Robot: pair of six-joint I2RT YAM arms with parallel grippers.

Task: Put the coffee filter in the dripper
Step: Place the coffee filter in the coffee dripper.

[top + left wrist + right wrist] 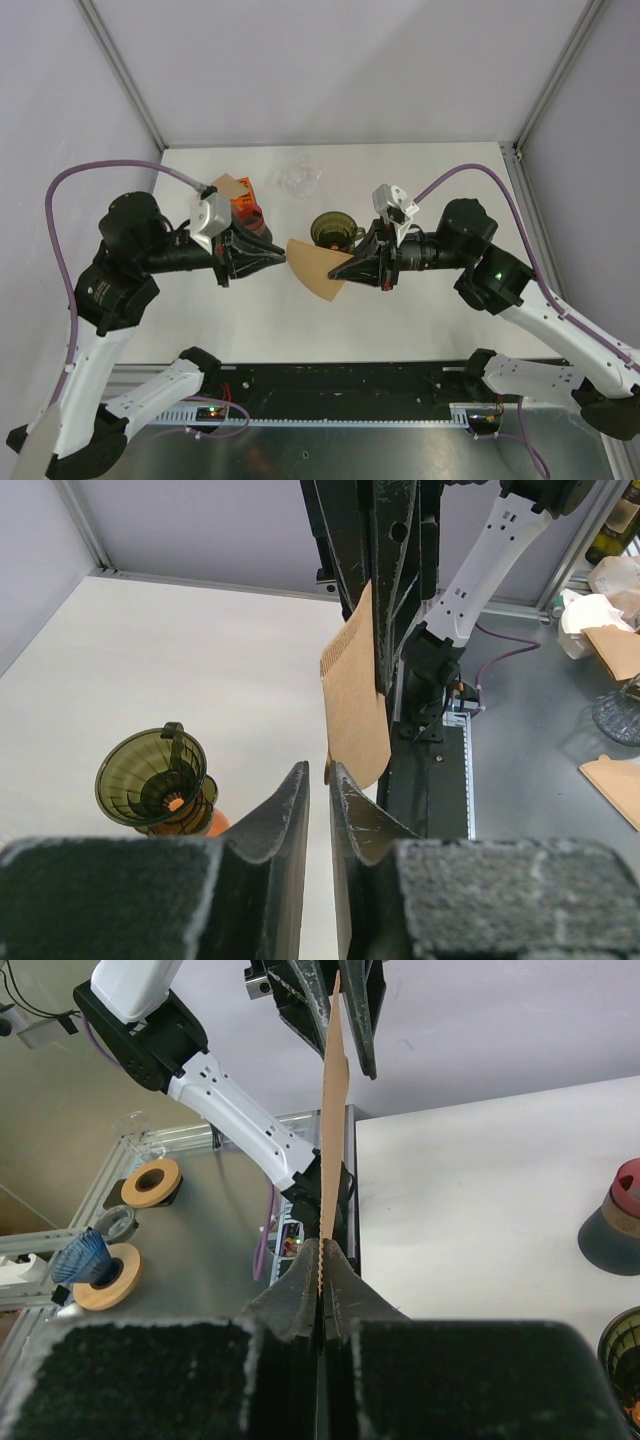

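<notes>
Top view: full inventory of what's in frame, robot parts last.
coffee filter: 1, brown, mid-table, held off the surface
dripper: 1, olive-green glass, on the table just behind the filter
cone-shaped object: 1, orange-red and dark, back left, behind the left hand
paper piece: 1, tan, beside the cone-shaped object
clear item: 1, transparent, back centre
table: 1, white
left hand: 1, black, fingers slightly parted, at the filter's left edge, contact unclear
right hand: 1, black, shut on the filter's right corner
</notes>
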